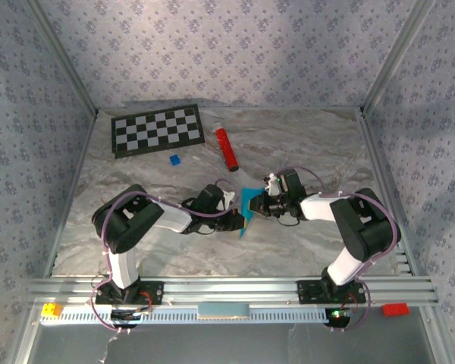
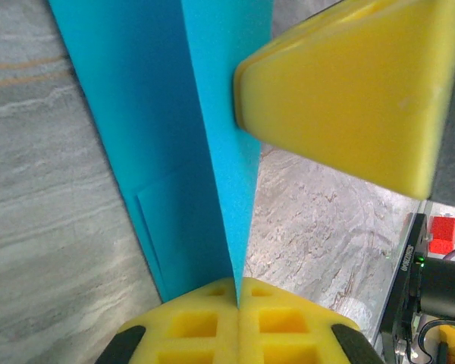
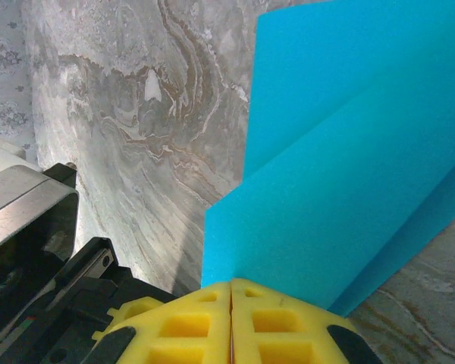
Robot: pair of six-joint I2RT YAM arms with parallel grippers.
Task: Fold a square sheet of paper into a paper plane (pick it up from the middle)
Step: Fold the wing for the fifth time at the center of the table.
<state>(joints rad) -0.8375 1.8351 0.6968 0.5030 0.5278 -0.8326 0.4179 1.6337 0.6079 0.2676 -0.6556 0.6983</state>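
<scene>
Paper sheet (image 2: 174, 114) was clamped by left gripper (image 2: 239, 292) and right gripper (image 3: 231, 292), both fully closed, its fold running up-frame from the left one.

**Robot lab test cell**

Enclosed bench rig. Aluminium extrusion frame (image 1: 61, 57), with patterned backdrop panels (image 1: 235, 53) on three sides. Marble-print tabletop (image 1: 318, 144). The left arm (image 1: 127, 220) and right arm (image 1: 362, 220) are bolted to a slotted rail (image 1: 227, 289) across the bottom of the frame. Checkerboard sheet (image 1: 156, 130) lies flat, upper left.
</scene>
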